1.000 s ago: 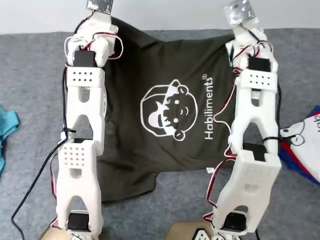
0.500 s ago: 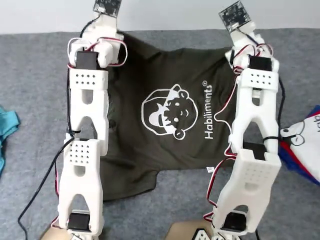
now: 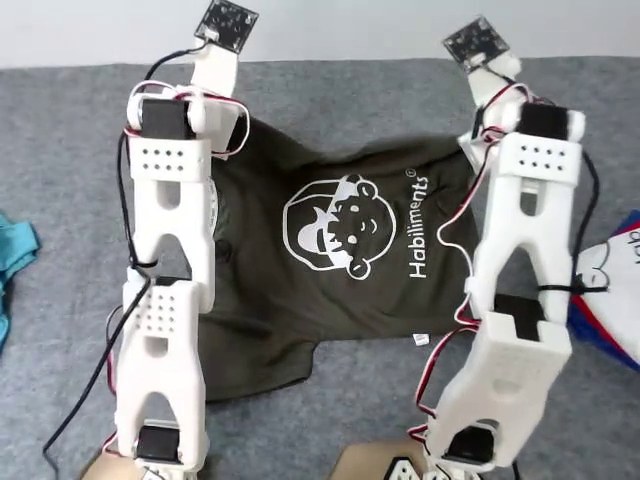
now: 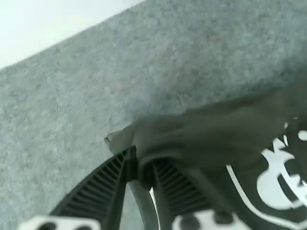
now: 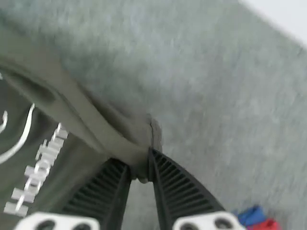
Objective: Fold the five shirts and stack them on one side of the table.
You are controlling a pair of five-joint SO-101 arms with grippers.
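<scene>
A dark olive shirt (image 3: 340, 270) with a white cartoon print lies spread on the grey table (image 3: 60, 150) between my two arms. Its far edge is lifted off the table and pulled toward the near side. My left gripper (image 4: 140, 170) is shut on the shirt's far left corner (image 4: 192, 136). My right gripper (image 5: 139, 167) is shut on the shirt's far right corner (image 5: 96, 129). In the high view both wrists hang above the shirt's far edge, the left (image 3: 190, 110) and the right (image 3: 520, 115).
A teal garment (image 3: 12, 262) lies at the table's left edge. A white, red and blue garment (image 3: 610, 290) lies at the right edge, its tip (image 5: 252, 218) showing in the right wrist view. A pale wall (image 3: 330, 25) runs behind the table's far edge.
Both arms have pulled back toward the near side, dragging the shirt's far edge with them; grey table now shows where the edge lay.
</scene>
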